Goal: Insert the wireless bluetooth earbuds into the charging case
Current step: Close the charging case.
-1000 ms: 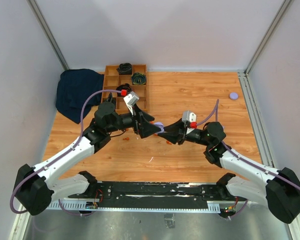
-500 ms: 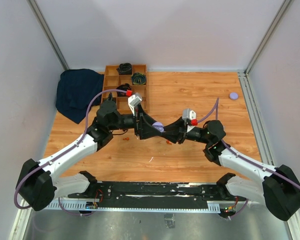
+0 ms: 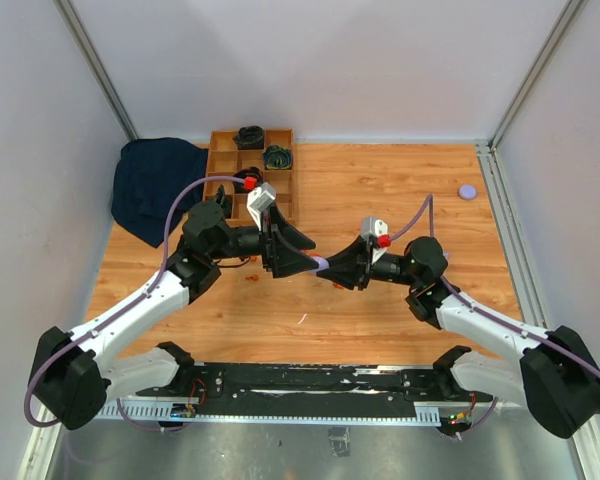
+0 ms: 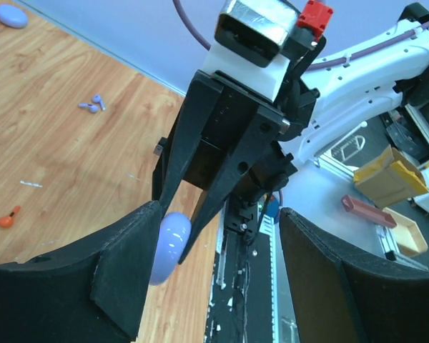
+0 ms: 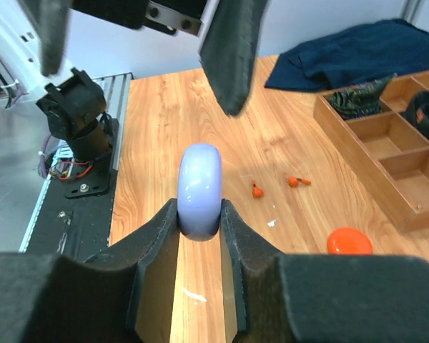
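Right wrist view first: my right gripper point(image 5: 199, 209) is clamped tight on the lilac charging case point(image 5: 200, 187). The case is a round disc standing on edge, pinched by its flat faces and held up above the table point(image 5: 157, 128). Past it, two orange earbuds point(image 5: 257, 189) lie loose on the wood, just apart from each other. An orange disc point(image 5: 349, 241) sits nearer the wooden tray point(image 5: 386, 193), and the dark blue cloth point(image 5: 343, 53) is heaped beyond that.

Over to the left wrist view: my left gripper point(image 4: 218, 214) has its fingers spread wide and holds nothing. The case sits below them, touching neither finger. My right gripper's black fingers reach in from the right side of the scene to grip it.

Down on the table a pair of lilac earbuds point(image 4: 93, 105) lies together, off toward the far right. A second lilac disc point(image 4: 11, 14) rests alone there, close to the wall. One more orange earbud shows at the edge of this view.

From above, both grippers meet nose to nose over the middle of the table.
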Robot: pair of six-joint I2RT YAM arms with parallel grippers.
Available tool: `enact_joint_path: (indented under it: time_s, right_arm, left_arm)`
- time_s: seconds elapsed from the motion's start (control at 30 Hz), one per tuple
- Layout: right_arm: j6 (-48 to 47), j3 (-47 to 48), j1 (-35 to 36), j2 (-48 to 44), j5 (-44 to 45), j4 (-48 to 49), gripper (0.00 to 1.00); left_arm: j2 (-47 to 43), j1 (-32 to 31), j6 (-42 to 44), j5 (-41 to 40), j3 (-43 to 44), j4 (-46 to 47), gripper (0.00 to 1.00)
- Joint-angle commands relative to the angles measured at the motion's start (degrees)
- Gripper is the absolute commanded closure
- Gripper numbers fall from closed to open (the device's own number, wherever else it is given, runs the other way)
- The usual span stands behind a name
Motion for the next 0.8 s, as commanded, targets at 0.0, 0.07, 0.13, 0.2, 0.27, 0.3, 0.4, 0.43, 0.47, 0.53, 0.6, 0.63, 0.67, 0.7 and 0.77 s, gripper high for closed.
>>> enact_joint_path:
  time_s: [0.0,0.07,0.13,0.2,0.27,0.3,0.4,0.43,0.47,0.53,0.6,0.63,0.67,0.7,0.77]
  right_arm:
    - [-0.3,1.9,-2.4,-1.4,0.6,-6.6,0.97]
    - [-1.1,2.9,-3.1,-2.1,2.2,-11.9,0.97]
    - [-1.9,4.1,-4.0,-2.6,4.5,-18.2,0.99]
    - [-1.9,5.2,-5.3,-2.7,6.7,-24.0,0.99]
    - [-1.5,6.0,-7.1,-2.5,8.7,-28.4,0.99]
    - [-0.9,6.1,-8.3,-2.3,9.5,-30.2,0.99]
    - [2.2,6.5,-12.3,-1.0,11.3,-33.7,0.98]
    - [3.0,6.9,-13.7,-0.2,12.0,-35.5,0.98]
    - [3.4,7.4,-14.9,0.7,12.8,-36.5,0.98]
    - [4.2,8.6,-17.3,3.4,14.3,-39.4,0.98]
    - [5.1,9.8,-19.6,6.3,15.2,-40.4,0.98]
    - [5.7,10.4,-21.1,7.9,15.4,-40.5,0.97]
    - [6.1,11.5,-22.2,9.8,16.0,-40.6,0.97]
    - [6.3,12.3,-23.1,11.6,16.5,-40.7,0.97]
    - [7.0,14.4,-24.9,15.7,17.0,-40.8,0.97]
  left_arm:
    - [-2.9,1.1,3.0,-3.2,1.5,-4.9,0.25]
    - [-4.7,1.1,6.5,-12.5,3.1,-12.5,0.20]
    - [-6.4,1.1,9.5,-21.9,5.1,-19.9,0.15]
    - [-8.1,1.1,11.1,-31.6,6.4,-25.4,0.12]
    - [-9.7,1.1,12.0,-40.5,7.6,-30.3,0.10]
    - [-10.4,1.1,12.2,-44.7,8.1,-32.2,0.09]
    - [-12.4,1.1,14.0,-54.1,9.3,-37.2,0.03]
    - [-12.9,1.2,14.7,-56.8,9.6,-38.4,0.01]
    - [-13.4,1.2,15.7,-59.2,9.8,-39.5,0.01]
    - [-14.9,1.1,17.8,-63.4,9.9,-41.0,0.01]
    - [-16.1,1.1,19.7,-67.6,9.3,-41.2,0.01]
    - [-16.8,1.1,20.6,-69.5,8.8,-40.8,0.01]
    - [-17.5,1.1,21.5,-71.8,7.9,-40.1,0.01]
    - [-18.0,1.1,22.2,-73.1,6.9,-39.2,0.01]
    - [-19.2,1.1,22.9,-75.2,4.7,-37.2,0.01]
